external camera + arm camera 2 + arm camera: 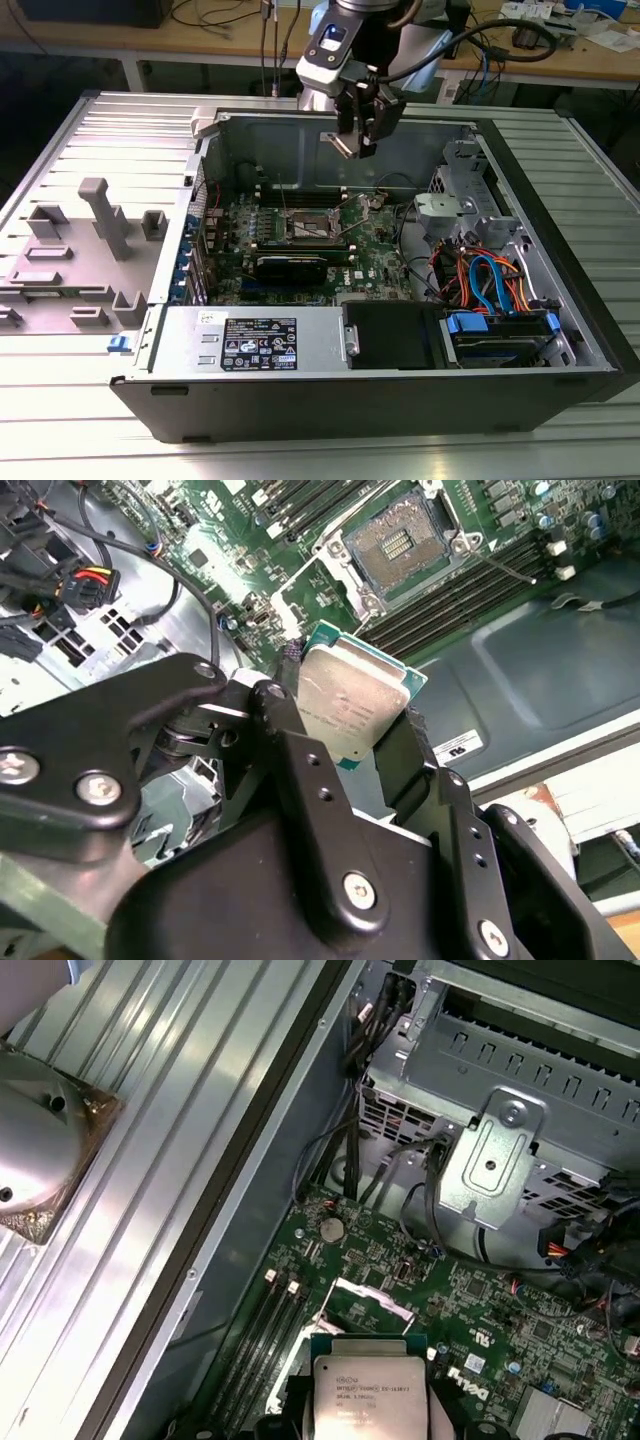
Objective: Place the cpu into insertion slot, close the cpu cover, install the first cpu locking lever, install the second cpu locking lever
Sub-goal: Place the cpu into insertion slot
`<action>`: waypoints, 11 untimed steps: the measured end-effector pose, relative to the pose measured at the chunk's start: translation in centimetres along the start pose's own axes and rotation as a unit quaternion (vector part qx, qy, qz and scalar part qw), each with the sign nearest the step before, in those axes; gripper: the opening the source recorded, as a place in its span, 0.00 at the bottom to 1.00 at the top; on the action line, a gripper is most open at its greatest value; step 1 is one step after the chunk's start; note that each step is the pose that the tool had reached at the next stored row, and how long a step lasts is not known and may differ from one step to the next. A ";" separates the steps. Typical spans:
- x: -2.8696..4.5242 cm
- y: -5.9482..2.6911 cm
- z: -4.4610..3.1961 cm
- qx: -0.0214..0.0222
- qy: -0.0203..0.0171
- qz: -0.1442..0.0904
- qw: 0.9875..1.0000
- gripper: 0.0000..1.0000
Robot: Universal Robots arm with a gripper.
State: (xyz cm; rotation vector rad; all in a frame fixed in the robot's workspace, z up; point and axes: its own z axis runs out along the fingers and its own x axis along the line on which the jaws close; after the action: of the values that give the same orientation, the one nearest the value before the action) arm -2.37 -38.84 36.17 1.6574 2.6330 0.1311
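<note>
The gripper [354,142] was clamped on the cpu [352,702] above the open case [300,420], and the insertion slot [400,542] mid-motherboard [230,510] lay empty, so every step apparently remained.

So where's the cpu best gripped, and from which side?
Likely by two opposite edges, coming from above its metal top, as the gripper holds the cpu now: it is thin, flat and square, so the edges give parallel faces.

Ribbed metal desk [80,440], unevenly lit. Wooden desk [600,62] along the back, cables [505,45] trailing over it.
</note>
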 end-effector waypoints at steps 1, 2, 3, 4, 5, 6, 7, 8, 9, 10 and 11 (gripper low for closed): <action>0.06 -0.11 -0.01 0.000 0.000 0.000 1.000 0.54; 0.07 -0.14 0.00 0.000 0.000 0.000 1.000 0.54; 0.07 -0.15 0.00 0.000 0.000 0.001 1.000 0.54; 0.07 -0.16 0.05 0.000 -0.001 0.016 1.000 0.54; 0.07 -0.17 0.10 -0.001 -0.003 0.029 1.000 0.54; 0.07 -0.17 0.12 -0.001 -0.003 0.036 0.999 0.54; 0.07 -0.17 0.14 -0.001 -0.004 0.043 0.999 0.54; 0.07 -0.17 0.16 -0.001 -0.005 0.051 0.999 0.54; 0.07 -0.17 0.18 -0.001 -0.005 0.057 0.998 0.54; 0.07 -0.18 0.20 -0.001 -0.006 0.066 0.998 0.54; 0.07 -0.18 0.21 -0.001 -0.007 0.072 0.997 0.54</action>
State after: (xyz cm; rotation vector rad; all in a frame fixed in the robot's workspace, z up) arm -2.54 -38.84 35.94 1.8408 2.5005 0.1261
